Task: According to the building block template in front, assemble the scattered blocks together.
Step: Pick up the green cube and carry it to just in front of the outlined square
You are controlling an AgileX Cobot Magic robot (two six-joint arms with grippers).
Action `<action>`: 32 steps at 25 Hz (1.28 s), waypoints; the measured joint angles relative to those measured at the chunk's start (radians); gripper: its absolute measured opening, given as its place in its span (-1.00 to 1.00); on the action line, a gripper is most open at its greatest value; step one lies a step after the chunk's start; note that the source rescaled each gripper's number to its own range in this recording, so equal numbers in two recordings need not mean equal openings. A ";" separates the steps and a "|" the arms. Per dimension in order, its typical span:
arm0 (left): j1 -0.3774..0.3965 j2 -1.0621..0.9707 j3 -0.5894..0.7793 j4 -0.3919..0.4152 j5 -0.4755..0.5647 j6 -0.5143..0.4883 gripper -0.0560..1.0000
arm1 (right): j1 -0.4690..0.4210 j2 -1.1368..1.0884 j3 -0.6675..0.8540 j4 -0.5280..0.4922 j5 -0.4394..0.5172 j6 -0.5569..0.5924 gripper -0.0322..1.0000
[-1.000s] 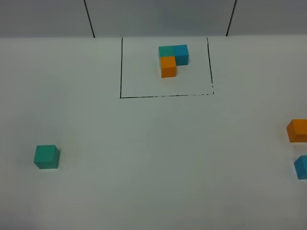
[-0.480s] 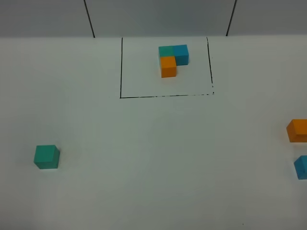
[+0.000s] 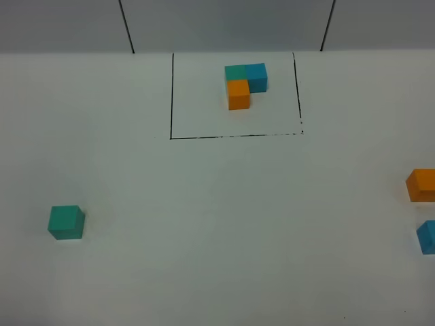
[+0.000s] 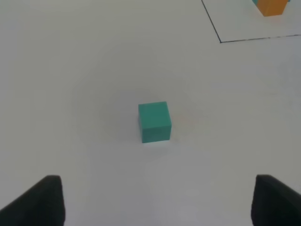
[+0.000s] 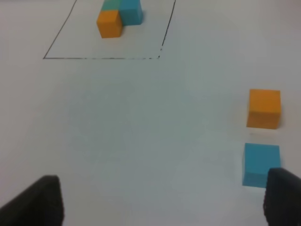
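Observation:
The building block template [image 3: 243, 83] is an L of teal, blue and orange cubes inside a black drawn outline [image 3: 234, 136] at the back middle; it also shows in the right wrist view [image 5: 117, 16]. The scattered teal cube [image 3: 66, 222] sits alone at the left. The orange cube [image 3: 423, 185] and the blue cube [image 3: 427, 237] sit at the right edge, slightly apart. My left gripper [image 4: 160, 202] is open and empty, short of the teal cube [image 4: 154, 121]. My right gripper [image 5: 162, 200] is open and empty; the blue cube [image 5: 261, 164] lies near one finger, the orange cube [image 5: 264, 108] beyond it. Neither gripper shows in the exterior view.
The cubes lie on a flat white table [image 3: 217, 204]. A grey wall [image 3: 224, 24] with two thin dark vertical lines stands behind the table's far edge.

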 joint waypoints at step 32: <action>0.000 1.198 -0.431 0.011 0.032 -0.077 0.59 | 0.000 0.000 0.000 0.000 0.000 0.000 0.47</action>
